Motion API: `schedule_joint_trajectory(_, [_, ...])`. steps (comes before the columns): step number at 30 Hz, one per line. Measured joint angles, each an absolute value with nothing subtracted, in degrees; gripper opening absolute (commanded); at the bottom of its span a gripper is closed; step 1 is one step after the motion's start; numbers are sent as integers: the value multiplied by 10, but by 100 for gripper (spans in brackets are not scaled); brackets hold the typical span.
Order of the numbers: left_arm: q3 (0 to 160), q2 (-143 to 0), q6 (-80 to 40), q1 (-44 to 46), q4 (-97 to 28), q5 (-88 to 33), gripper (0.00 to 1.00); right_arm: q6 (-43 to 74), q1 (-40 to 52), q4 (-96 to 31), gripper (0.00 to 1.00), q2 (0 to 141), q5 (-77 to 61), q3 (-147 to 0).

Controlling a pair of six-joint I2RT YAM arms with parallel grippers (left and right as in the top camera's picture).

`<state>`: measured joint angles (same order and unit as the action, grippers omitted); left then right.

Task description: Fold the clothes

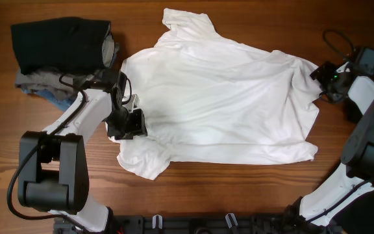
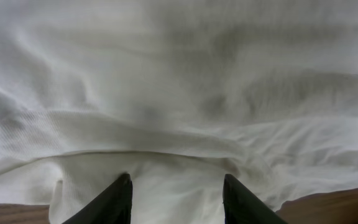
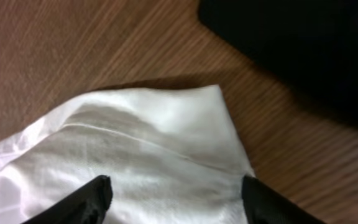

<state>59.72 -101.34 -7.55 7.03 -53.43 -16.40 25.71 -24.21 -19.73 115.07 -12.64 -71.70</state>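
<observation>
This looks like a robot lab bench, not a home. A wood-grain surface (image 1: pixel 239 195) is filmed from straight above. A black-and-white left arm (image 1: pixel 76 123) and right arm (image 1: pixel 369 130) stand at its near edge, beside a black rail (image 1: pixel 193 224). A loose cable (image 1: pixel 333 39) loops at the far right. A T-shirt (image 1: pixel 226 104) and a folded stack (image 1: pixel 57 45) lie on the surface as work pieces.

My left arm (image 1: pixel 86 110) had white links between bulky black joints, with a thin black cable (image 1: pixel 76 78) near its wrist. The right arm (image 1: pixel 369 130) matched and carried a small green light (image 1: pixel 335 77). Its fingers (image 3: pixel 92 196) were matte black.
</observation>
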Motion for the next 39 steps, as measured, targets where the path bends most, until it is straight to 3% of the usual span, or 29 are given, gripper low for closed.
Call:
schedule_joint_trajectory(3, [597, -1013, -76, 70, -535, -164, 47, 223, -272, -213, 70, 1151, -179, -717])
schedule_joint_trajectory(5, [597, -1013, -76, 70, -535, -164, 47, 214, -281, -218, 54, 1151, -190, -717])
schedule_joint_trajectory(6, [597, -1013, -76, 70, -533, -164, 47, 209, -283, -221, 52, 1151, -193, -717])
schedule_joint_trajectory(7, [597, -1013, -76, 70, -532, -164, 47, 204, -284, -223, 64, 1152, -192, -717])
schedule_joint_trajectory(11, [597, -1013, -76, 70, -530, -164, 47, 177, -288, -223, 65, 1153, -231, -717])
schedule_joint_trajectory(14, [597, -1013, -76, 70, -531, -164, 48, 139, -305, -231, 73, 1148, -264, -717])
schedule_joint_trajectory(18, [597, -1013, -76, 70, -530, -164, 48, 142, -348, -259, 72, 1131, -254, -717])
schedule_joint_trajectory(22, [597, -1013, -76, 70, -530, -164, 48, 158, -334, -257, 51, 1132, -231, -716])
schedule_joint_trajectory(23, [597, -1013, -76, 70, -529, -164, 48, 162, -326, -256, 40, 1133, -230, -716])
schedule_joint_trajectory(24, [597, -1013, -76, 70, -528, -164, 48, 163, -316, -248, 11, 1136, -228, -716])
schedule_joint_trajectory(25, [597, -1013, -76, 70, -528, -164, 48, 166, -307, -237, 4, 1139, -225, -716])
schedule_joint_trajectory(36, [597, -1013, -76, 70, -523, -164, 48, 208, -332, -35, 4, 1095, -284, -788])
schedule_joint_trajectory(37, [597, -1013, -76, 70, -522, -164, 48, 212, -332, -28, 12, 1082, -288, -795])
schedule_joint_trajectory(38, [597, -1013, -76, 70, -521, -164, 48, 215, -331, -30, 33, 1072, -292, -801])
schedule_joint_trajectory(39, [597, -1013, -76, 70, -520, -164, 48, 220, -331, -58, 44, 1064, -294, -807])
